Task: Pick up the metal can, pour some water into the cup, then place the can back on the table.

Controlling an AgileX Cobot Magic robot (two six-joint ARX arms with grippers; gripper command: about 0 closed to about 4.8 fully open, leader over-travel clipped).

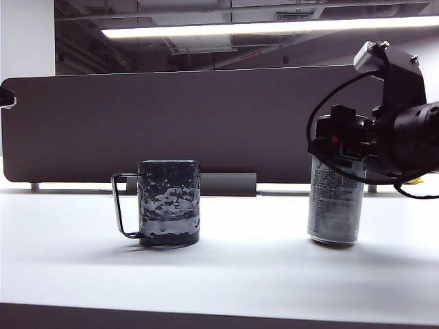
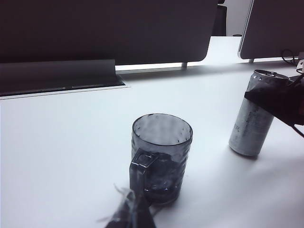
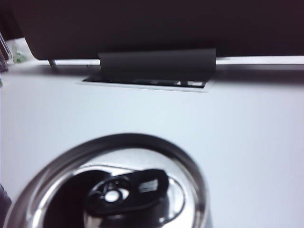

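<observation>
The can (image 1: 335, 202) stands upright on the table (image 1: 260, 267) at the right of the exterior view, well apart from the cup (image 1: 169, 203), which sits left of centre with its wire handle pointing left. The right gripper (image 1: 343, 140) is at the can's upper part, its dark body covering the top rim from the right. Its fingers are already pressed against the can's wall; the right wrist view shows only the can's lid and tab, close and blurred.

The step in hand looks like setting down the can and letting it go. To do it well, the fingers should close squarely on opposite sides of the wall, below the rim, firmly enough that the slim can does not slip when tilted, yet without denting it.

The left gripper (image 2: 132, 213) appears only as a blurred tip near the cup's handle in the left wrist view; it is fully shut.
</observation>
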